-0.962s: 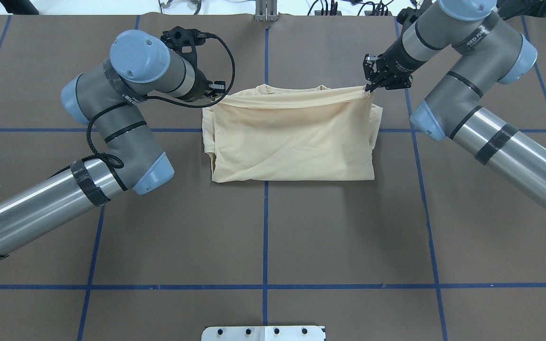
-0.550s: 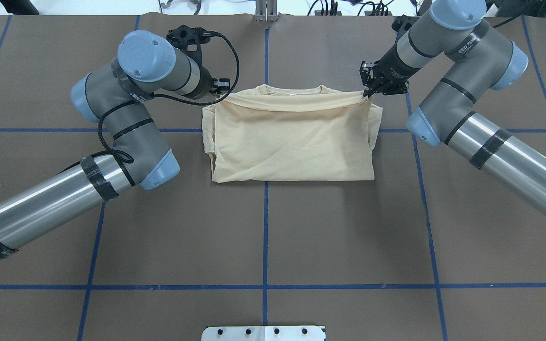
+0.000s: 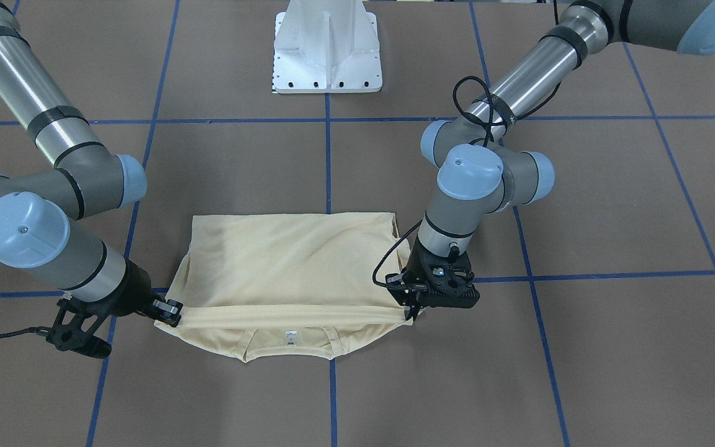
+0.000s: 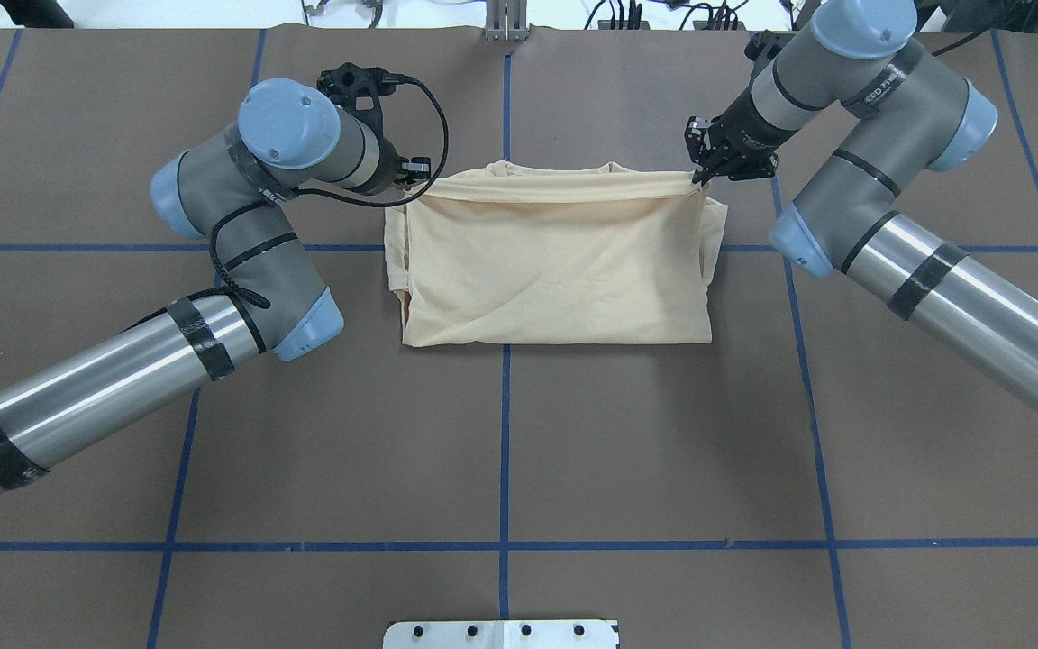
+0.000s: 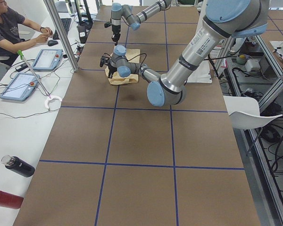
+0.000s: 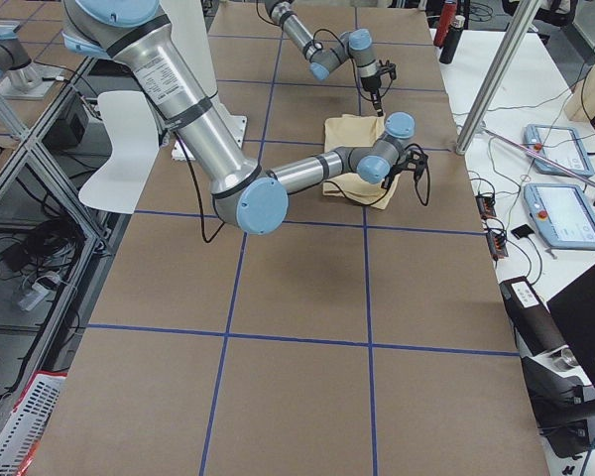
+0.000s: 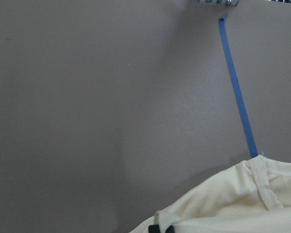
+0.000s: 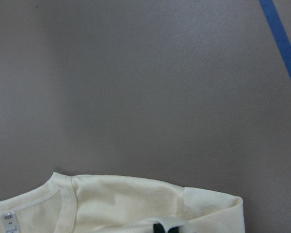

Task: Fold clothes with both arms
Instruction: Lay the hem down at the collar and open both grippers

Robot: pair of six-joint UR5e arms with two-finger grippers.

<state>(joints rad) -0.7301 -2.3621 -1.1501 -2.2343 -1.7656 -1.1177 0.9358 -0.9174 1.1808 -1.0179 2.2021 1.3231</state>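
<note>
The cream-yellow shirt [image 4: 555,266] lies folded on the brown table, its collar at the far edge, and its print is hidden. It also shows in the front-facing view [image 3: 289,261], where the white neck label [image 3: 291,337] is visible. My left gripper [image 4: 420,180] is shut on the left corner of the folded-over hem and also shows front-facing [image 3: 412,310]. My right gripper [image 4: 696,178] is shut on the right corner and also shows front-facing [image 3: 171,313]. Both hold the hem stretched just short of the collar. The wrist views show the shirt [image 7: 233,204] [image 8: 136,204] pinched between black fingertips [image 7: 162,229] [image 8: 165,227].
Blue tape lines [image 4: 505,433] grid the brown table. The white pedestal base [image 3: 328,46] stands at the robot's side. An operator [image 5: 14,28] sits at a side bench with tablets [image 5: 47,59]. Two bottles [image 5: 12,181] lie on that bench.
Both arms have carried the hem a little farther toward the collar, so less of the neckline shows. The left elbow has swung right. Both grippers stay shut on the shirt.
</note>
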